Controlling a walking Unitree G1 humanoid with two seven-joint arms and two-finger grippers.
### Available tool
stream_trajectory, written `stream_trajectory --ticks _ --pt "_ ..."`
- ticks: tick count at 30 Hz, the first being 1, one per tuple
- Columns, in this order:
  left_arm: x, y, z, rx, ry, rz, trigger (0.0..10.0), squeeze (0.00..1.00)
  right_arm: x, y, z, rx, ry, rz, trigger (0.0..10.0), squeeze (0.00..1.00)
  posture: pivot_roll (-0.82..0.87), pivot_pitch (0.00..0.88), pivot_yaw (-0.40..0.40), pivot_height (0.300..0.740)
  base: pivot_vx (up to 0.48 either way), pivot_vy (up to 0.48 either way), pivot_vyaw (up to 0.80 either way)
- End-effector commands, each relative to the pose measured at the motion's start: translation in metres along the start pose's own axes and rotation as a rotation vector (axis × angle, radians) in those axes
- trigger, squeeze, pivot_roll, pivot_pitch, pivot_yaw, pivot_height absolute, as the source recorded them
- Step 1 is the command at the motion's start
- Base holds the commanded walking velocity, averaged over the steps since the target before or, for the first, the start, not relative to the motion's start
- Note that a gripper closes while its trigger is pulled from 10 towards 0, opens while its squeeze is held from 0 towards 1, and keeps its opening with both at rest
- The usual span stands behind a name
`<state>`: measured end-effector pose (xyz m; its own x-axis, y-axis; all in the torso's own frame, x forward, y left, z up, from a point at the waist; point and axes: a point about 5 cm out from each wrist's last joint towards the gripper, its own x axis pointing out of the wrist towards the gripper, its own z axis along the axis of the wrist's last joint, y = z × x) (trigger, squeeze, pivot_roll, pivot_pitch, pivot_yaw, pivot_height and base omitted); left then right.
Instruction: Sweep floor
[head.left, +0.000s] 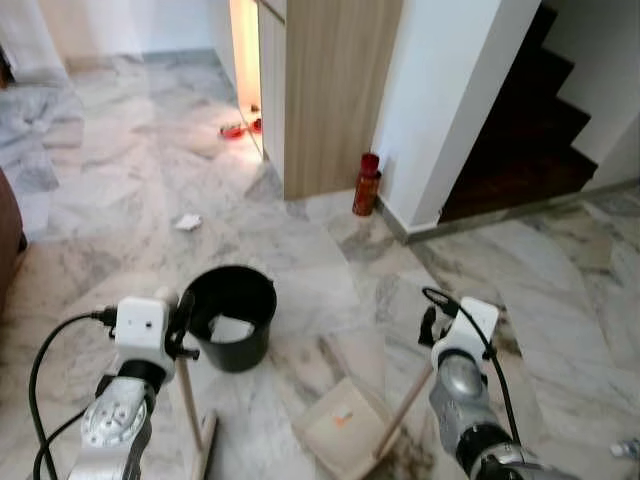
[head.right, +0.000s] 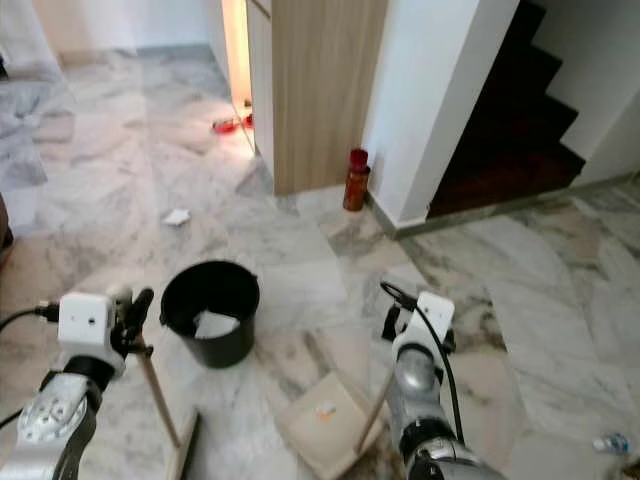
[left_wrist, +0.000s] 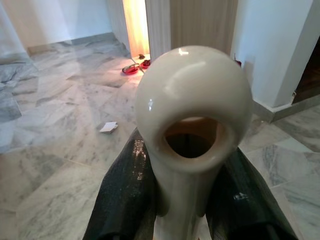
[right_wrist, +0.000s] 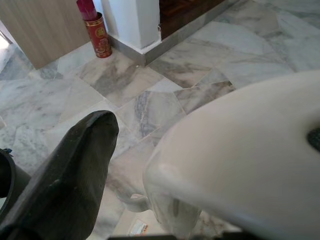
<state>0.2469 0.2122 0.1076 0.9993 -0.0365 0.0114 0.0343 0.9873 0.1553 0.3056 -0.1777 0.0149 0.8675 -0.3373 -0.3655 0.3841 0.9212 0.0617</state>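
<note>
- On the near marble floor (head.left: 300, 250), between the two arms, lies a cream dustpan (head.left: 340, 428), tray flat on the tiles, with a small orange scrap (head.left: 343, 419) inside it.
- The dustpan's wooden handle (head.left: 405, 405) rises on a slant to the right gripper (head.left: 432, 328); its black fingers are open at the cream handle top, as the right wrist view shows.
- To the near left, a broom (head.left: 195, 420) stands on a wooden stick with its head on the floor; the left gripper (head.left: 180, 318) holds it near the top.
- In the left wrist view the two black fingers (left_wrist: 120, 200) clamp either side of the broom's cream, ring-shaped handle end (left_wrist: 192, 115).
- Just right of the left gripper stands a black bucket (head.left: 232, 318), upright, with a pale scrap (head.left: 230, 328) in the bottom.
- Farther off, left of centre, a crumpled white paper (head.left: 187, 222) lies on the floor.
- Far centre, a red cylindrical can (head.left: 366, 185) stands beside a white wall corner, next to a wooden cabinet (head.left: 325, 90).
- Red slippers (head.left: 240, 128) lie by the lit gap left of the cabinet.
- Far right, dark stairs (head.left: 525, 120) climb away.
</note>
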Motion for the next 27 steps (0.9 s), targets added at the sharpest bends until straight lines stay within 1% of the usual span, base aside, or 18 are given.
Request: stream_trajectory --ticks 1,9,13,16,18,21,27 --pt "0.0 -0.0017 0.0069 0.007 -0.036 -0.007 10.0 0.0 0.0014 -0.0006 0.0039 -0.013 -0.017 -0.002 10.0 0.0 0.27 0.04 -0.091 0.74 0.0 0.0 0.0" --pt "0.0003 -0.0015 0.0067 0.008 -0.034 -0.005 10.0 0.0 0.0013 0.0009 0.0047 -0.008 -0.02 0.003 10.0 0.0 0.27 0.041 -0.093 0.74 0.0 0.0 0.0" --pt "0.0003 -0.0013 0.0066 0.008 -0.033 -0.004 10.0 0.0 0.0013 0.001 0.004 0.003 -0.013 0.003 10.0 0.0 0.27 0.041 -0.093 0.74 0.0 0.332 0.0" --pt "0.0007 -0.0015 0.0066 0.009 -0.033 -0.005 10.0 0.0 0.0016 0.0015 0.004 -0.005 -0.007 0.007 10.0 0.0 0.27 0.039 -0.093 0.74 0.0 0.345 -0.63" --pt "0.0009 -0.0017 0.0066 0.008 -0.034 -0.006 10.0 0.0 0.0016 0.0014 0.0054 -0.008 -0.024 0.009 10.0 0.0 0.27 0.04 -0.094 0.74 0.0 0.341 -0.4" --pt "0.0009 -0.0016 0.0066 0.008 -0.035 -0.006 10.0 0.0 0.0013 0.0023 0.0059 -0.022 -0.031 0.013 10.0 0.0 0.27 0.039 -0.094 0.74 0.0 0.337 0.0" --pt "0.0004 -0.0016 0.0064 0.009 -0.034 -0.006 10.0 0.0 0.0012 0.0017 0.0052 -0.019 -0.028 0.005 10.0 0.0 0.27 0.04 -0.094 0.74 0.0 0.344 0.0"
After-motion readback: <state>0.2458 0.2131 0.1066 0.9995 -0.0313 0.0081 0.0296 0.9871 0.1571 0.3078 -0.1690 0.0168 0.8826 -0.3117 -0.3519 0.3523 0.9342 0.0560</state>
